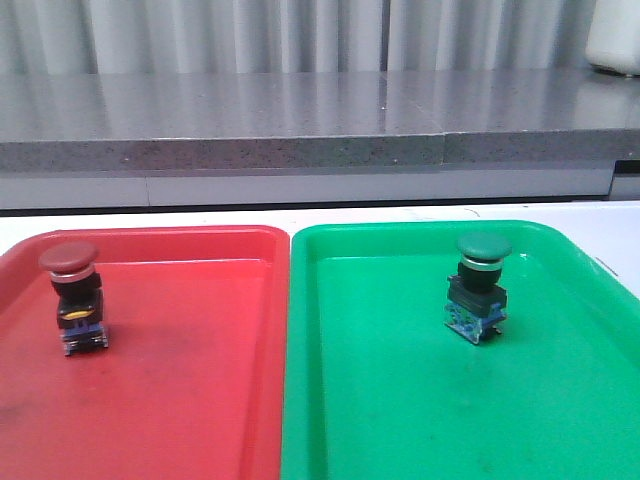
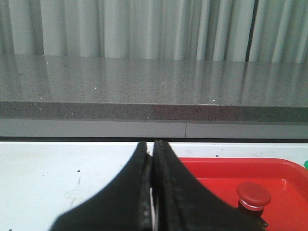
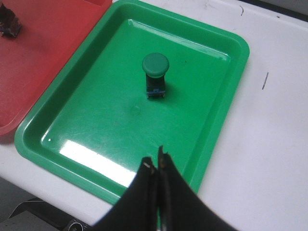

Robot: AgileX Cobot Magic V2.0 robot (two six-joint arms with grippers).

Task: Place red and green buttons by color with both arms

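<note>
The red button (image 1: 72, 296) stands upright in the red tray (image 1: 180, 400), toward its far left. Its cap also shows in the left wrist view (image 2: 253, 195). The green button (image 1: 479, 284) stands upright in the green tray (image 1: 420, 420); it also shows in the right wrist view (image 3: 155, 74). My left gripper (image 2: 152, 147) is shut and empty, raised over the white table beside the red tray (image 2: 284, 168). My right gripper (image 3: 155, 161) is shut and empty, raised above the near edge of the green tray (image 3: 96, 125). Neither gripper shows in the front view.
The two trays lie side by side on a white table (image 3: 269, 144). A grey stone ledge (image 1: 300, 120) with curtains behind runs along the far side. A white object (image 1: 614, 35) stands on the ledge at far right.
</note>
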